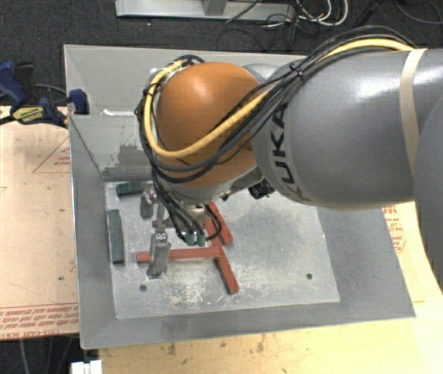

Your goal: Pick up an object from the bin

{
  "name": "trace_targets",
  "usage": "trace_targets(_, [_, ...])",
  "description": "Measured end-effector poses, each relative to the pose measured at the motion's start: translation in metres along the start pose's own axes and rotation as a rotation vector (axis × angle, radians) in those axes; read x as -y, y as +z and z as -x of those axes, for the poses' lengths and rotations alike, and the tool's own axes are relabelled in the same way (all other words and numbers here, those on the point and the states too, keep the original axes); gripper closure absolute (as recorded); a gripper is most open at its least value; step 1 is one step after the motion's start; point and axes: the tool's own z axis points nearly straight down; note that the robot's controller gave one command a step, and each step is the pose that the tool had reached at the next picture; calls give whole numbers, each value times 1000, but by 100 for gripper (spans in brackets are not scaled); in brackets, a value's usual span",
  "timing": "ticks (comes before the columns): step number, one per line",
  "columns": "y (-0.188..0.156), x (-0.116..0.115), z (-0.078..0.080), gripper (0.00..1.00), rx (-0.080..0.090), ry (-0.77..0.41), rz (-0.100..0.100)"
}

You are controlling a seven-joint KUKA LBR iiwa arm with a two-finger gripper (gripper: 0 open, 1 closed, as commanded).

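Hand (173, 240) low over the left-centre floor of the grey bin (284, 259), below the orange wrist cover (202, 119); whether it is set wide or narrow cannot be told (the cover and cables (176, 209) hide it). Beneath it lies a red frame (225, 271) of thin bars, one bar running across under the hand. Left of that, apart, a dark grey-green bar (116, 236); a smaller dark block (130, 187) lies nearer the back wall. The arm (362, 123) bears the letters "UKA".
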Motion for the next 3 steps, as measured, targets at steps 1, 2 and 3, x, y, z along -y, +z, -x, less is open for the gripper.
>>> trace_targets(1, [152, 65, 21, 0, 1, -245, -2])
trace_targets(2, [148, 63, 22, 100, 7, -247, 1])
trace_targets(3, [-13, 99, 24, 100, 18, -251, 0])
